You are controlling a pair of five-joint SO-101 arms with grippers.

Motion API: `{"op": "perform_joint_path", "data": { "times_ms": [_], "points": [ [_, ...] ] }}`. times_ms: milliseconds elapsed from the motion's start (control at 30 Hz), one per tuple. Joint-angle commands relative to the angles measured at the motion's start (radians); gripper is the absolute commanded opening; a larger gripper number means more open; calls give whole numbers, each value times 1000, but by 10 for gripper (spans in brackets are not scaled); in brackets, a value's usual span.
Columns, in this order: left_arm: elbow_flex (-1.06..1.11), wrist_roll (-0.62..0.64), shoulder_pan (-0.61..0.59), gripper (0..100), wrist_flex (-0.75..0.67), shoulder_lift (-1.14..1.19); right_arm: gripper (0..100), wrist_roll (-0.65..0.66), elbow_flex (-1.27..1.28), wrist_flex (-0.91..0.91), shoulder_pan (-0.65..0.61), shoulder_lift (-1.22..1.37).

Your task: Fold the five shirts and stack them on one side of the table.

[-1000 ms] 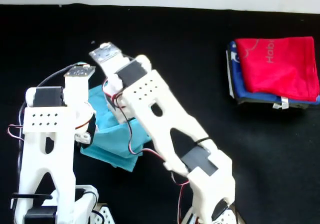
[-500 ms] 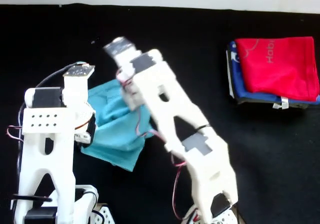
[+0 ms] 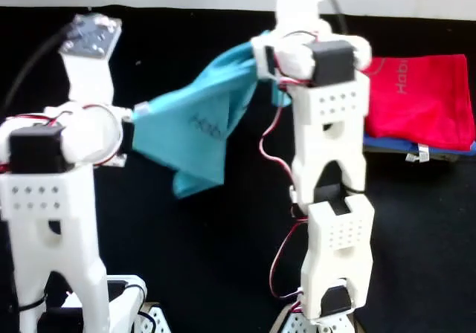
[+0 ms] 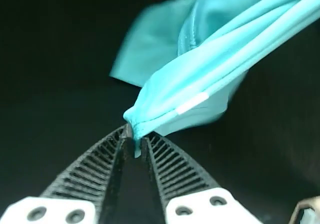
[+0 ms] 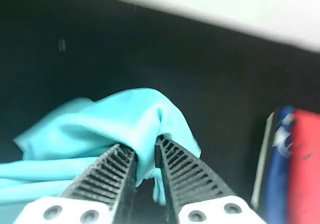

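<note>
two arms hold the teal shirt [image 3: 197, 128] in the air between them, above the table [image 3: 223, 259]. the left gripper [image 4: 135, 143] pinches a bunched corner; the right gripper [image 5: 145, 156] is clamped on a fold at the other end. the cloth looks light and limp and sags, so corners or hems seem best to grip. a white tag [image 4: 192, 103] and pale print [image 3: 207, 123] show on it.

White perforated plastic arms [image 3: 52, 199] carry black servo blocks [image 3: 333, 62] and thin red wires [image 3: 262, 146].
</note>
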Motion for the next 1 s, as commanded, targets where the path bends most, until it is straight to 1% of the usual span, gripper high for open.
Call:
{"op": "perform_joint_path", "data": {
  "times_ms": [0, 100, 200, 333, 367, 467, 533, 633, 700, 833, 967],
  "points": [
    [-220, 6, -1, 8, -3, -24, 6, 9, -177, 15, 38, -10],
    [-337, 6, -2, 8, 11, -24, 6, 9, -229, 15, 31, -10],
    [-372, 6, -2, 8, 51, -16, 7, 9, -183, 15, 38, -7],
    [-236, 5, -4, 8, 61, -16, 17, 14, -7, 16, 38, -8],
    [-182, -5, -5, 8, 58, -16, 39, 14, 47, 16, 36, -8],
    [8, -89, -5, 8, 49, -16, 157, 14, 202, 16, 36, -12],
    [147, -152, -8, 8, 8, -18, 215, 15, 252, 16, 41, -19],
    [332, -219, -59, 8, -84, -24, 219, 15, 275, 16, 53, -97],
    [432, -241, -127, 8, -161, -24, 219, 26, 334, 16, 64, -170],
    [578, -288, -275, 8, -305, -16, 219, 126, 633, 15, 64, -268],
    [691, -334, -369, 8, -411, -16, 219, 160, 938, 8, 59, -291]
  ]
}}
